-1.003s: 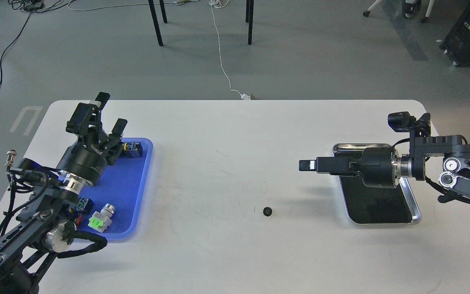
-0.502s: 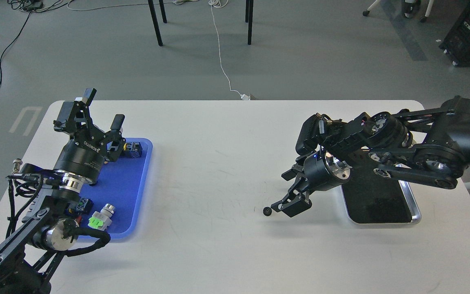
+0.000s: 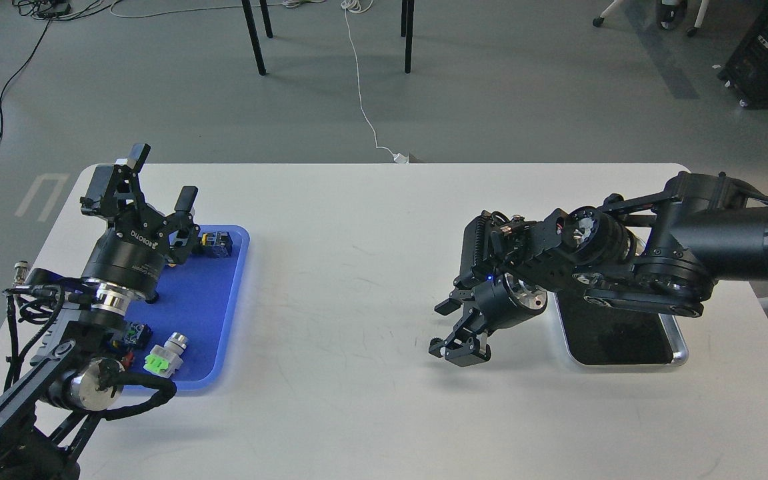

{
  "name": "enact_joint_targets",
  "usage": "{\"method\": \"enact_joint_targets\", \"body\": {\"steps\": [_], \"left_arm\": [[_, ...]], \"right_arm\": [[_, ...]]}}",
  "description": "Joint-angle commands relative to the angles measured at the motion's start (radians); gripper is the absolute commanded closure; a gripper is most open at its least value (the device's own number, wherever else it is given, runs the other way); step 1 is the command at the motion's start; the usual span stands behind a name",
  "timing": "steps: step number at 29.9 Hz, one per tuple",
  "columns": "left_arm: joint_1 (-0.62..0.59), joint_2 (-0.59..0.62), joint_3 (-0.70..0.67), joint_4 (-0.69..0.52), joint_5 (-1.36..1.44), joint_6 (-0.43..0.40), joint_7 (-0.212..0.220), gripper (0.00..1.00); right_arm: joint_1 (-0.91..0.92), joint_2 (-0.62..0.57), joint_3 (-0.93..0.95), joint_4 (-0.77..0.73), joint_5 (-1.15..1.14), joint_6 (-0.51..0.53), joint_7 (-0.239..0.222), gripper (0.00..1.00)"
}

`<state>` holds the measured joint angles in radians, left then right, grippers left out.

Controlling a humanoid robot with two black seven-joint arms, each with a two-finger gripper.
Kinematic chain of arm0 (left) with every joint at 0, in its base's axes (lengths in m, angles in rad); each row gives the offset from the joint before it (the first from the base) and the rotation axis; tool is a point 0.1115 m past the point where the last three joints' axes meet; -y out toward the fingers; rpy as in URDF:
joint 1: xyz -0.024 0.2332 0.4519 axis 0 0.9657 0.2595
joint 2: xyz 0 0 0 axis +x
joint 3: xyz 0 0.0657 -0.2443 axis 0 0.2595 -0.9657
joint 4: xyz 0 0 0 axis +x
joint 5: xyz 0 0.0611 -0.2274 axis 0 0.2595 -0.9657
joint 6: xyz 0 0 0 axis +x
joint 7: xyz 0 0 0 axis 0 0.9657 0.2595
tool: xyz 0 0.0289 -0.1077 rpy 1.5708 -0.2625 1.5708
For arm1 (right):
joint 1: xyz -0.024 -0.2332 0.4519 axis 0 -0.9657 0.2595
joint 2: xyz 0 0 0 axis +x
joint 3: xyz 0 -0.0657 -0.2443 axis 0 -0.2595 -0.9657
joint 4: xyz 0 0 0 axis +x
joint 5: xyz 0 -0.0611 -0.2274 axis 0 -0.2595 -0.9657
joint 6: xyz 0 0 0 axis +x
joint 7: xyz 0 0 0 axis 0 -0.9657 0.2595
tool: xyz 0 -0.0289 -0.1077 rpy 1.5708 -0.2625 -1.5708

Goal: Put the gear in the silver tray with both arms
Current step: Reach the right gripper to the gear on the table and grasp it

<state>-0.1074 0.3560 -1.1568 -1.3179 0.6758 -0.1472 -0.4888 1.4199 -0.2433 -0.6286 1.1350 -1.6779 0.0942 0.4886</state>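
Note:
A small black gear (image 3: 435, 346) lies on the white table, left of the silver tray (image 3: 681, 348). My right arm reaches left over the tray, partly hiding it. My right gripper (image 3: 442, 329) points down at the table with its jaws apart. Its near fingertip (image 3: 456, 354) is right beside the gear; I cannot tell whether they touch. My left gripper (image 3: 161, 177) is open and empty, raised above the far end of the blue tray (image 3: 214, 313).
The blue plastic tray at the left holds several small parts, among them a green and grey switch (image 3: 164, 358) and a dark blue block (image 3: 219, 243). The table's front edge is close below. Chair legs and cables are on the floor beyond the table.
My right arm has swung from over the silver tray to the left and down, and its open gripper now sits at the gear. My left gripper has shifted slightly left.

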Motion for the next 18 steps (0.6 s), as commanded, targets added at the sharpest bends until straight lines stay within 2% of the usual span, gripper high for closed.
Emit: {"method": "enact_joint_targets", "body": {"steps": [1, 9, 13, 18], "left_arm": [[0.000, 0.001, -0.017, 0.000, -0.001, 0.000, 0.000, 0.02], [0.012, 0.001, -0.018, 0.000, -0.001, 0.000, 0.000, 0.02], [0.012, 0.001, -0.026, 0.000, -0.002, -0.002, 0.000, 0.02], [0.012, 0.001, -0.037, 0.000, -0.005, -0.005, 0.000, 0.02]], "right_arm": [[-0.019, 0.021, -0.005, -0.024, 0.001, -0.001, 0.000, 0.29], [-0.045, 0.033, -0.006, -0.054, 0.004, -0.021, 0.000, 0.31], [-0.050, 0.035, -0.019, -0.069, 0.004, -0.022, 0.000, 0.37], [-0.059, 0.055, -0.020, -0.086, 0.006, -0.024, 0.000, 0.49]]}}
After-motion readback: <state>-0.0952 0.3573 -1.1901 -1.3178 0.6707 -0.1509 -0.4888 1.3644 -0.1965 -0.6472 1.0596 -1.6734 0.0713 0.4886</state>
